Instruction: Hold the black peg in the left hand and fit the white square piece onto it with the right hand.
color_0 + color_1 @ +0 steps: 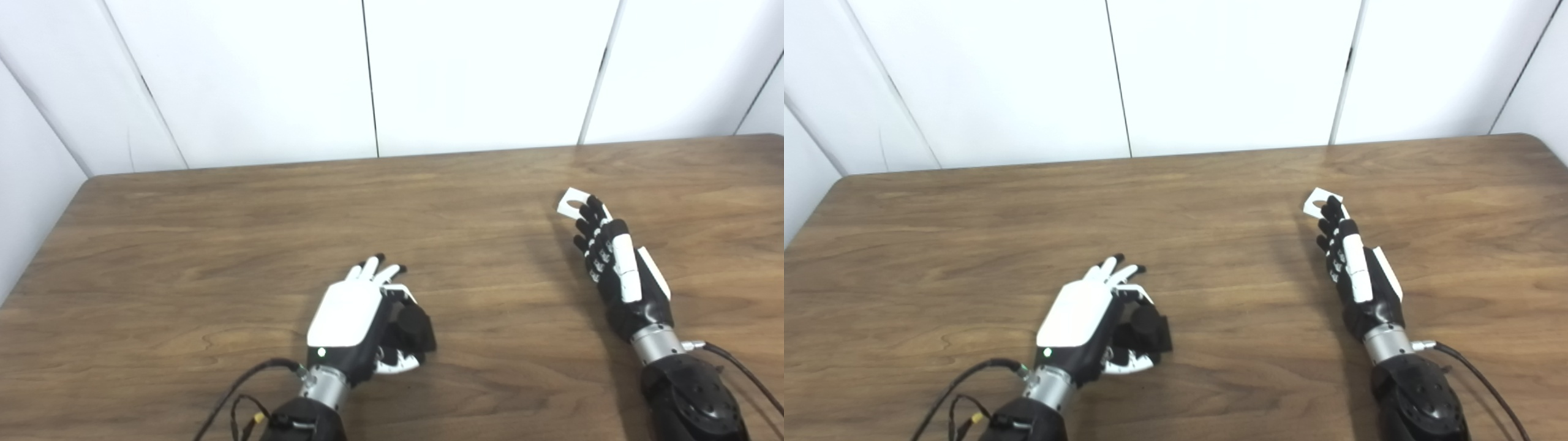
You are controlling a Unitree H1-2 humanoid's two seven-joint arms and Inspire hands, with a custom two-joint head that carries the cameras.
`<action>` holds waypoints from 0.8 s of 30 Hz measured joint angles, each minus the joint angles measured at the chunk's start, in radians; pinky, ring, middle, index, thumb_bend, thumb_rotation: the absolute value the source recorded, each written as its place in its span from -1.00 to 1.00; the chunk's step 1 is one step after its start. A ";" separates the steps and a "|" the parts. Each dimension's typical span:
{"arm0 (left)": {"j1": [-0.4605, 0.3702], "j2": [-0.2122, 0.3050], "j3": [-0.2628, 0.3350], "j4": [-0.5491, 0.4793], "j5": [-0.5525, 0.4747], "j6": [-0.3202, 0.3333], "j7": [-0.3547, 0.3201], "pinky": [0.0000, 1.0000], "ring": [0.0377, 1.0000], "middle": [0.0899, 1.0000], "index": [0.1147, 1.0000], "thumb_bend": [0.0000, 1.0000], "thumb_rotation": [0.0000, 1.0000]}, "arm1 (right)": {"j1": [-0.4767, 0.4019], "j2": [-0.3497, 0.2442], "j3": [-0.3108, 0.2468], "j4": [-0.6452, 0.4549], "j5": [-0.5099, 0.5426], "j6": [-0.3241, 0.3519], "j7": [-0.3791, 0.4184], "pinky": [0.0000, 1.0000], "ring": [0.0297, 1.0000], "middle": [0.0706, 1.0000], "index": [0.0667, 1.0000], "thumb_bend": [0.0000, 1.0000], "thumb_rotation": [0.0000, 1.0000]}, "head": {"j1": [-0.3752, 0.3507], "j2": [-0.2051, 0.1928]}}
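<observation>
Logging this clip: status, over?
Left hand part open around black peg. Right hand fingers on white square piece. Parts apart, nothing between.

Lab-style test station: bare wooden table [245, 233] enclosed by plain white partition panels [478, 73], nothing domestic.

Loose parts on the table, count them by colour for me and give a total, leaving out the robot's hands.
Black: 1, the black peg in the left hand.
White: 1, the white square piece at the right hand fingertips.
Total: 2.
</observation>
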 measured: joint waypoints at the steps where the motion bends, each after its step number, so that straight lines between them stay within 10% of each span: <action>1: 0.005 -0.003 -0.003 -0.002 0.000 -0.002 0.000 0.98 1.00 0.79 -0.16 0.05 -0.87 | 0.001 0.001 0.000 -0.001 0.000 0.001 0.000 1.00 1.00 1.00 1.00 0.18 1.00 | -0.003 0.000; 24: 0.057 -0.039 -0.003 -0.038 -0.002 -0.038 -0.056 1.00 1.00 0.80 -0.16 0.04 -0.87 | 0.016 0.010 -0.001 -0.025 0.000 0.023 0.000 1.00 1.00 1.00 1.00 0.24 1.00 | -0.017 0.011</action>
